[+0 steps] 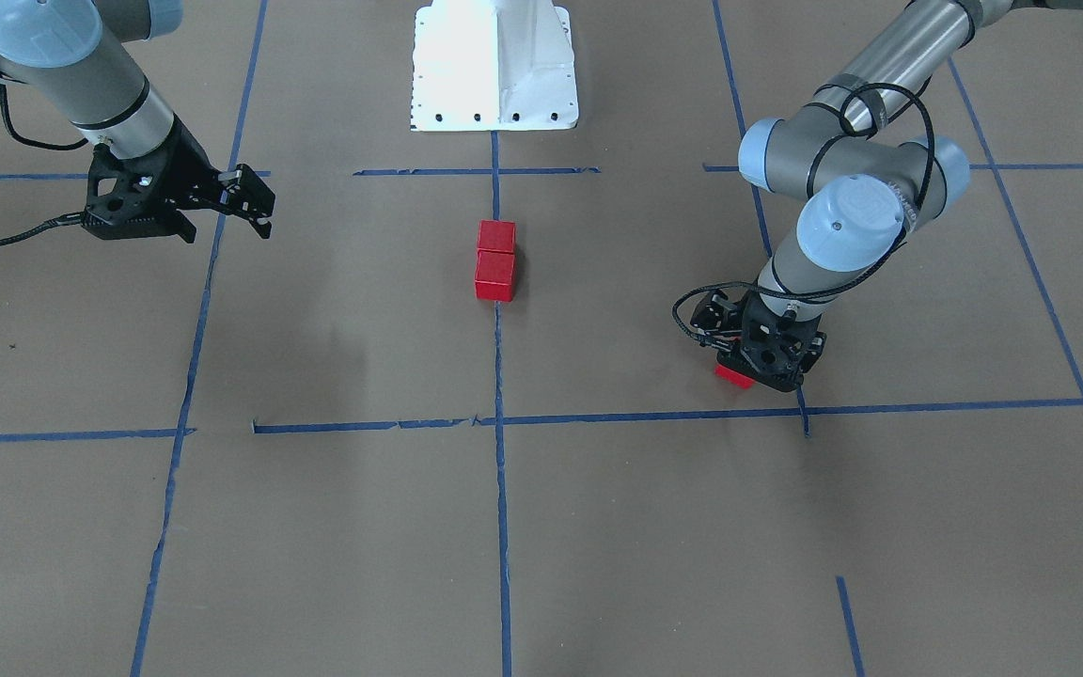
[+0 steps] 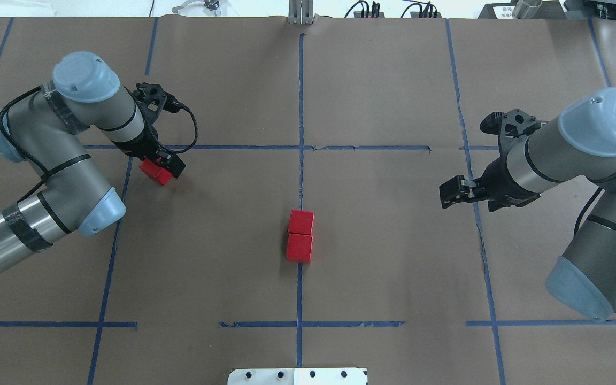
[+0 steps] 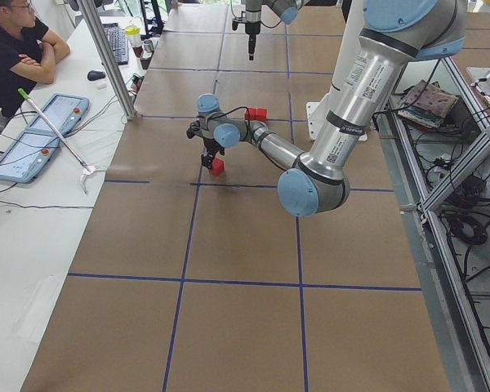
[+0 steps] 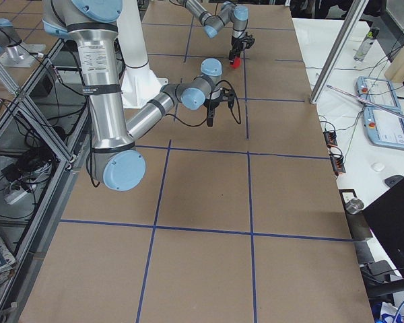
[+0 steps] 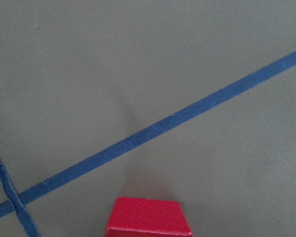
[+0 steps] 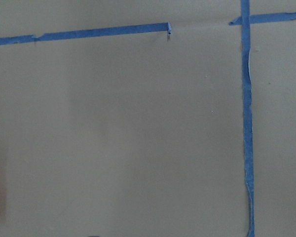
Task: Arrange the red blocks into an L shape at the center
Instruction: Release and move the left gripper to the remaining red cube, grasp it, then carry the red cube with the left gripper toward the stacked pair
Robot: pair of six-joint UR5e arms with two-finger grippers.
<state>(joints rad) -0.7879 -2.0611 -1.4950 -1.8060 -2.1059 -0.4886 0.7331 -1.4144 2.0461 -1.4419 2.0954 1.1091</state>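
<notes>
Two red blocks [image 2: 301, 222] [image 2: 299, 247] touch in a short column on the blue centre line of the center rectangle [image 2: 383, 235]; they also show in the front view [image 1: 496, 236] [image 1: 494, 275]. My left gripper [image 2: 163, 167] points down at the rectangle's far left corner and is open at the third red block [image 2: 154, 171], at or just above the paper. That block shows in the front view [image 1: 732, 376] under the gripper [image 1: 748, 367] and in the left wrist view [image 5: 148, 219]. My right gripper [image 2: 443, 195] is open and empty above the rectangle's right border.
The white robot base [image 1: 494, 66] stands at the near edge behind the center. An operator [image 3: 16, 49] sits at a side table with pendants [image 3: 41, 135] beyond the far edge. Blue tape lines [image 6: 245, 123] mark the grid cells.
</notes>
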